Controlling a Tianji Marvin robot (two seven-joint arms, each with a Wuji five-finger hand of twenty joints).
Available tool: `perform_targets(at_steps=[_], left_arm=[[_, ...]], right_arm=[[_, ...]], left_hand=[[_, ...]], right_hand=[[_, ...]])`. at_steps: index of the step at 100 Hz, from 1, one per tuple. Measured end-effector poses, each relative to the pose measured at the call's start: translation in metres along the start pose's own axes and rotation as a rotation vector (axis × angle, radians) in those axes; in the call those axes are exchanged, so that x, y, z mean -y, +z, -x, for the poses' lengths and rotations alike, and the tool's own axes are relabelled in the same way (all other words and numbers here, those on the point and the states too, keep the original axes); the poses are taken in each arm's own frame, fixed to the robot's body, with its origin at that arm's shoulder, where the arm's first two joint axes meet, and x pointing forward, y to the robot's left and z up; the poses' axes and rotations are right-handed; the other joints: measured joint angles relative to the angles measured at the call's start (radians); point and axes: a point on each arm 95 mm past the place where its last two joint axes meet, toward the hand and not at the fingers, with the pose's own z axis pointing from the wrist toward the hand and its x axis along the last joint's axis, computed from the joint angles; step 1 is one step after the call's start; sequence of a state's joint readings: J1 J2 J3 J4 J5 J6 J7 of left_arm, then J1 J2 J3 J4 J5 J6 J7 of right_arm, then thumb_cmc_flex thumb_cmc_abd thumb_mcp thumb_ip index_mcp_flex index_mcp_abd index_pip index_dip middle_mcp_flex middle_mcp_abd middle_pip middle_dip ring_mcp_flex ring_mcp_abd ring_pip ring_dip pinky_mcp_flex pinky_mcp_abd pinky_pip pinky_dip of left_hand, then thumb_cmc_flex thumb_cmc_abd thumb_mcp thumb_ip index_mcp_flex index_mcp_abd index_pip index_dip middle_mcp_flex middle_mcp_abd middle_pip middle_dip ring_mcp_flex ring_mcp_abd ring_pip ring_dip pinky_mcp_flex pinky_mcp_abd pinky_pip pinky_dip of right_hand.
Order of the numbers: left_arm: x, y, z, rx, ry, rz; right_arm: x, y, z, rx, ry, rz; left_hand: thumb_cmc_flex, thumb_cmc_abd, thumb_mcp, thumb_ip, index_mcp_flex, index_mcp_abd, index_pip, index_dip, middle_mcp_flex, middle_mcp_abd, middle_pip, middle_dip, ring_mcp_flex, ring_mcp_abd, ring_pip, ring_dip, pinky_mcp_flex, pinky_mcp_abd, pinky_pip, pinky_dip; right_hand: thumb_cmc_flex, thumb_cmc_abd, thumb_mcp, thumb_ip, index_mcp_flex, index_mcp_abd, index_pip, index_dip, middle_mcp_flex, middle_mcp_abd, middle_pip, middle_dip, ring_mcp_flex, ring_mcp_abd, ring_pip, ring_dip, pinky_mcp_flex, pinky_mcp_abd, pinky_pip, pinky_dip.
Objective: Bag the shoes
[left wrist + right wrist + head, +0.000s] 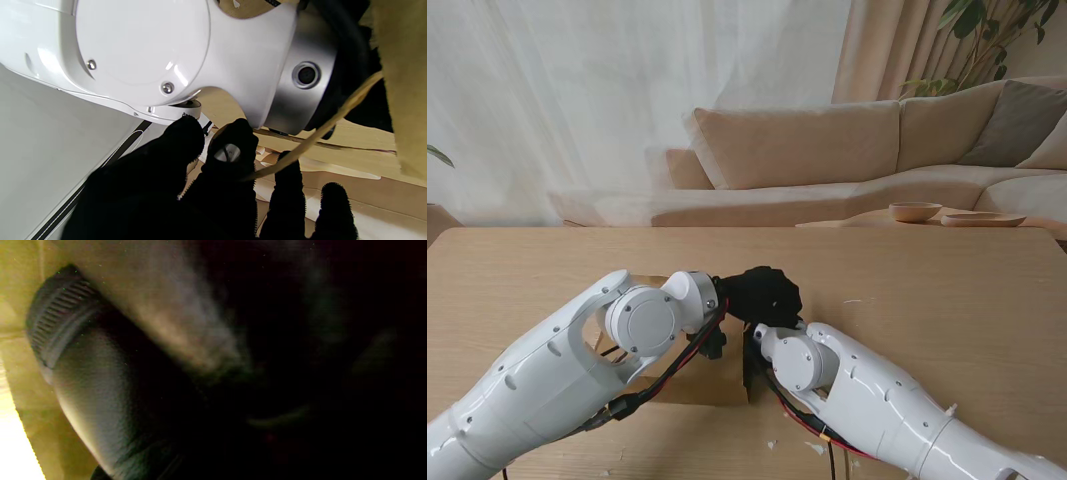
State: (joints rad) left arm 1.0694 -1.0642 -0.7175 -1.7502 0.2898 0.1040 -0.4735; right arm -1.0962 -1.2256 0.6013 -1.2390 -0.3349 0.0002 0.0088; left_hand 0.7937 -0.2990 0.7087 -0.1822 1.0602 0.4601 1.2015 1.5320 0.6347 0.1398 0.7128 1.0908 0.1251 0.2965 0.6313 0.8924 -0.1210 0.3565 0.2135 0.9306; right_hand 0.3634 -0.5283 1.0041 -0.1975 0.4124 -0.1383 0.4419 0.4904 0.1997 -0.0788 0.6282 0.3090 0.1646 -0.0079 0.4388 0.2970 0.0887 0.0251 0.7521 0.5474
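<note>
A brown paper bag [702, 385] lies on the wooden table [947, 300] between my two arms. My left hand [762, 292], in a black glove, hovers over the bag's mouth. In the left wrist view its fingers [230, 156] close around the bag's paper-cord handle [317, 140]. My right wrist [799, 360] points into the bag's mouth, and the right hand itself is hidden inside. The right wrist view is dark: a dark shoe [86, 380] with a ribbed sole edge lies against the bag's inner wall [20, 290]. No right fingers can be made out there.
A beige sofa [827, 150] stands beyond the table's far edge. A low side table there carries wooden bowls [915, 211]. Small white scraps [817, 447] lie on the table near my right forearm.
</note>
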Motion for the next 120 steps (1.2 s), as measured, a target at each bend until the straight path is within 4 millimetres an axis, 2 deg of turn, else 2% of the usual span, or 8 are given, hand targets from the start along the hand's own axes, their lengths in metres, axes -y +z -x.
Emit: perform_targets(at_steps=[8,18,20,24,28,69,73,120], left_arm=[[0.001,0.0,-0.001,-0.005,0.006,-0.002],[0.002,0.0,-0.003,-0.01,0.009,-0.009],[0.003,0.0,-0.003,-0.009,0.01,-0.011],[0.004,-0.001,-0.002,-0.004,0.013,-0.016],[0.004,-0.002,0.0,0.002,0.015,-0.017],[0.004,-0.008,0.011,0.031,0.022,-0.035],[0.004,-0.008,0.011,0.033,0.022,-0.036],[0.006,-0.011,0.016,0.044,0.013,-0.059]], right_arm=[[-0.002,-0.005,0.0,-0.004,0.005,-0.006],[-0.002,-0.011,0.0,-0.012,-0.015,-0.016],[-0.002,-0.012,0.001,-0.014,-0.022,-0.017],[-0.003,-0.014,0.002,-0.015,-0.036,-0.018],[-0.004,-0.016,0.003,-0.014,-0.049,-0.018],[-0.013,-0.041,0.01,0.017,-0.032,0.044],[-0.014,-0.045,0.01,0.02,-0.032,0.053],[-0.02,-0.092,0.027,0.138,0.032,0.105]], left_hand=[[0.0,0.0,0.0,0.0,0.0,-0.001,0.0,0.0,-0.002,-0.051,-0.008,0.0,0.0,0.0,0.0,0.0,0.0,0.0,0.0,0.0],[0.0,0.0,0.0,0.0,0.0,-0.001,0.0,0.0,-0.018,-0.072,-0.009,0.003,0.0,0.0,0.0,0.0,0.0,0.0,0.0,0.0],[0.0,0.0,0.0,0.0,0.0,-0.001,0.0,0.0,-0.023,-0.046,-0.009,0.015,0.0,0.0,0.0,0.0,0.0,0.0,0.0,0.0],[0.0,0.0,0.0,0.0,0.0,0.0,0.0,0.0,0.009,0.09,0.003,0.005,0.0,0.0,0.0,0.0,0.0,-0.001,0.0,0.0],[0.0,-0.001,0.0,0.0,0.0,0.0,0.0,0.0,0.01,0.105,0.002,0.006,0.0,0.0,0.0,0.0,0.0,-0.001,0.0,0.0],[0.012,-0.002,-0.001,0.0,0.0,0.003,0.002,0.001,0.015,0.124,-0.022,0.009,0.0,0.0,0.0,0.0,0.0,-0.001,0.0,0.002],[0.012,-0.002,-0.001,0.0,0.0,0.003,0.002,0.001,0.015,0.124,-0.022,0.009,0.0,0.0,0.0,0.0,0.0,-0.001,0.0,0.002],[0.013,-0.002,-0.001,0.0,0.0,0.003,0.002,0.001,0.015,0.125,-0.021,0.018,0.0,0.0,0.0,0.0,0.0,-0.001,0.0,0.007]], right_hand=[[-0.01,0.003,-0.014,0.0,-0.013,0.019,-0.015,-0.032,0.0,0.0,-0.036,-0.012,0.0,-0.03,-0.11,-0.054,-0.025,-0.022,-0.121,-0.049],[-0.045,0.018,-0.065,0.0,-0.052,0.042,-0.036,-0.072,0.001,0.001,-0.109,-0.043,0.0,-0.047,-0.199,-0.1,-0.044,-0.052,-0.222,-0.09],[-0.054,0.031,-0.074,0.0,-0.06,0.043,-0.037,-0.08,0.006,0.001,-0.127,-0.051,0.0,-0.047,-0.21,-0.104,-0.047,-0.052,-0.234,-0.093],[-0.071,0.047,-0.099,0.0,-0.073,0.053,-0.039,-0.083,0.011,0.001,-0.144,-0.059,0.0,-0.047,-0.223,-0.112,-0.05,-0.052,-0.245,-0.094],[-0.087,0.076,-0.119,0.0,-0.077,0.068,-0.048,-0.091,0.011,0.0,-0.152,-0.059,0.0,-0.047,-0.224,-0.114,-0.05,-0.052,-0.248,-0.094],[-0.092,0.161,-0.248,0.031,-0.137,0.067,-0.108,-0.085,0.011,-0.001,-0.166,-0.061,0.0,-0.033,-0.21,-0.11,-0.05,-0.023,-0.262,-0.048],[-0.092,0.161,-0.257,0.063,-0.137,0.066,-0.113,-0.084,0.011,-0.001,-0.166,-0.061,-0.002,-0.033,-0.212,-0.11,-0.05,-0.019,-0.268,-0.045],[-0.092,0.187,-0.306,0.063,-0.138,0.055,-0.136,-0.061,0.011,-0.002,-0.177,-0.061,-0.011,-0.033,-0.222,-0.11,-0.042,0.0,-0.27,-0.018]])
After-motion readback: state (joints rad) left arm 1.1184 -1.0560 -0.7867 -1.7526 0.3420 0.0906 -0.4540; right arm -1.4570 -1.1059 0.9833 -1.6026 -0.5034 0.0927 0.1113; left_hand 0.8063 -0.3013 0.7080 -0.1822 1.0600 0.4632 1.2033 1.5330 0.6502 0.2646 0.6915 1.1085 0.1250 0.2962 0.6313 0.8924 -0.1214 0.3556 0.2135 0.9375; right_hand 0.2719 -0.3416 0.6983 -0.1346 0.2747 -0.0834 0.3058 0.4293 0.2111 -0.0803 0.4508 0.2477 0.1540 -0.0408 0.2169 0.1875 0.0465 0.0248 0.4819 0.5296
